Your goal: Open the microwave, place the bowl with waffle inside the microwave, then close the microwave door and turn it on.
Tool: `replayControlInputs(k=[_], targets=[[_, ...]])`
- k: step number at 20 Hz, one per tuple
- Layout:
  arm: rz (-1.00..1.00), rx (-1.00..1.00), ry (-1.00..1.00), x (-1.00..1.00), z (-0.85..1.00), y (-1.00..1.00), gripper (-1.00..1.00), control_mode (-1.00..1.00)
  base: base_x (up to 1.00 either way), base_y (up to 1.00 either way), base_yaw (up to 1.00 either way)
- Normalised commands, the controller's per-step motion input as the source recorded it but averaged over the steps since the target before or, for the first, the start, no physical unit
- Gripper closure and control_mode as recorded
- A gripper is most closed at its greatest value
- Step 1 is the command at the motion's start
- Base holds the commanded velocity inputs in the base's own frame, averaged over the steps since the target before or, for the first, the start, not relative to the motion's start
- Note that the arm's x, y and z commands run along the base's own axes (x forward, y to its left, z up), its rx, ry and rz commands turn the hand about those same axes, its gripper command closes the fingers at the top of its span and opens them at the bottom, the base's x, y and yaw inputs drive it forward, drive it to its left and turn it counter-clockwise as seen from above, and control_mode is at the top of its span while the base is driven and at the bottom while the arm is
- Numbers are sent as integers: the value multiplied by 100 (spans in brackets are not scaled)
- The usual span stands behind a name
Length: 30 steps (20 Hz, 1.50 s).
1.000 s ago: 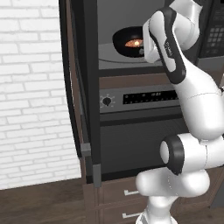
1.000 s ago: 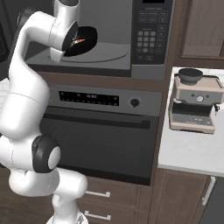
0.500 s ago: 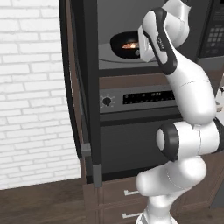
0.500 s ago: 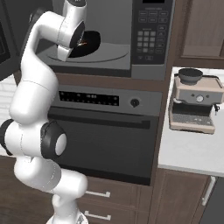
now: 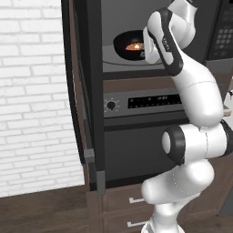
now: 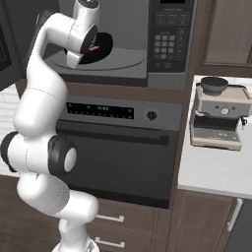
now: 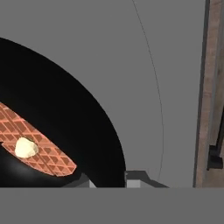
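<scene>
The microwave (image 6: pixel 123 39) fills the upper middle of the right base view, its grey cavity exposed and its keypad panel at the upper right. The microwave door (image 5: pixel 84 91) stands swung wide open, seen edge-on as a tall dark panel left of centre in the left base view. So step 1, opening, looks done.

The round turntable (image 7: pixel 175 87) spreads pale grey across the upper right of the hand view. On it sits the bowl (image 5: pixel 132 44), small and black, in the upper middle of the left base view; the waffle (image 7: pixel 39 144) with a pale pat on top lies inside it at the lower left of the hand view. Step 2, placing, appears almost complete: the bowl seems to rest on the turntable inside the cavity.

The hand (image 7: pixel 114 180) sits at the bowl's rim at the bottom edge of the hand view, its jaws narrowly set with the rim between the 2 tips, so it appears to be gripping the bowl.

Left to do, by this reading: release, draw the arm out, shut the door, press the keypad to start.
</scene>
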Motion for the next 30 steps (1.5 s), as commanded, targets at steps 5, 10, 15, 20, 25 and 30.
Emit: replayControlInputs(k=[5,10,15,20,25,30], targets=[[0,0,0,0,0,0,-100,-100,0,0,0],[-3,0,-7,-32,3,-2,-100,-100,0,0,0],[-1,0,-23,-77,16,-3,-100,-100,0,0,0],[0,0,-35,-100,-1,-17,-100,-100,0,0,0],[0,-7,-32,-100,-1,-15,-100,-100,0,0,0],[5,-39,-30,-100,42,-25,-100,-100,0,0,0]])
